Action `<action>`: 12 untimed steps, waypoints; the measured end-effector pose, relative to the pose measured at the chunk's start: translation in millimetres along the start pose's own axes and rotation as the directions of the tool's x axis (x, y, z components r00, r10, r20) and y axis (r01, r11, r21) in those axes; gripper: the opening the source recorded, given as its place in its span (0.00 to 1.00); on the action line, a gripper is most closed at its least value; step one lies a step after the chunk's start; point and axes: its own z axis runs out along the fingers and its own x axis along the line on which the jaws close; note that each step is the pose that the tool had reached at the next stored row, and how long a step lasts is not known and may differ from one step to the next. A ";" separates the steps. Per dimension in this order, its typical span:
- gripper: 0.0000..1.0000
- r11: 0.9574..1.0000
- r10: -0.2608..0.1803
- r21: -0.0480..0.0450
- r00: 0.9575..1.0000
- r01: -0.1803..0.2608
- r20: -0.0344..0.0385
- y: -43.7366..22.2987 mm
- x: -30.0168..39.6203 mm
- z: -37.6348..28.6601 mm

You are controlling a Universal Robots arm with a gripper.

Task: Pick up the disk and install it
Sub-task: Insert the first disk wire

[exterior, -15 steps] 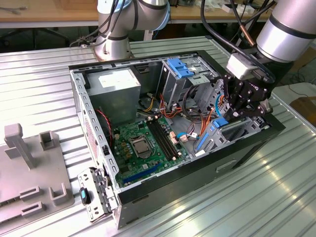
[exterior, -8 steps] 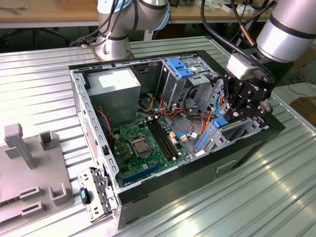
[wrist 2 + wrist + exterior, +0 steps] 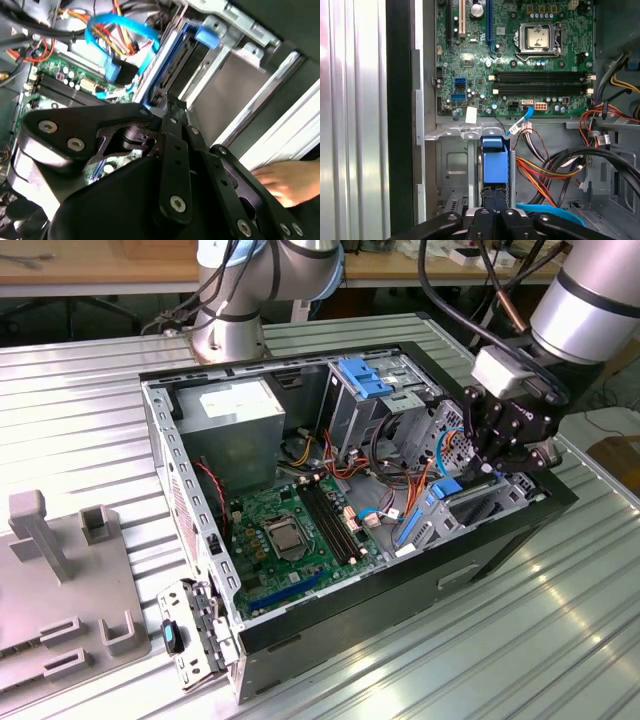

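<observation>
**Pincer shut by the disk at the drive bay**

Keeps the pincer shut and empty by the disk (image 3: pixel 495 165), with the blue end tab pointing toward the motherboard (image 3: pixel 470 65). Hangs at the rim of the open computer case (image 3: pixel 190 470) on the ribbed metal bench (image 3: pixel 80 410), at the case's edge on the exterior view's right. Lines up with the metal drive bay (image 3: pixel 450 165), just beside orange and red wires (image 3: pixel 545 170).

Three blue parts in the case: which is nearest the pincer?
The disk: its bright blue carrier sits right at the pincer. The paler bracket tops the drive cage, and the thin blue cable reaches the motherboard.
</observation>
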 end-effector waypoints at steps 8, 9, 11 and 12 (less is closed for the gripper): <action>0.11 1.000 0.001 0.005 1.000 -0.001 0.000 -16.4 -7.8 -3.6; 0.11 1.000 0.001 0.005 1.000 -0.001 0.000 -17.7 -9.3 -4.7; 0.11 1.000 0.001 0.005 1.000 -0.001 0.000 -21.6 -12.4 -6.0; 0.11 1.000 0.001 0.005 1.000 -0.001 0.000 -23.3 -13.2 -5.9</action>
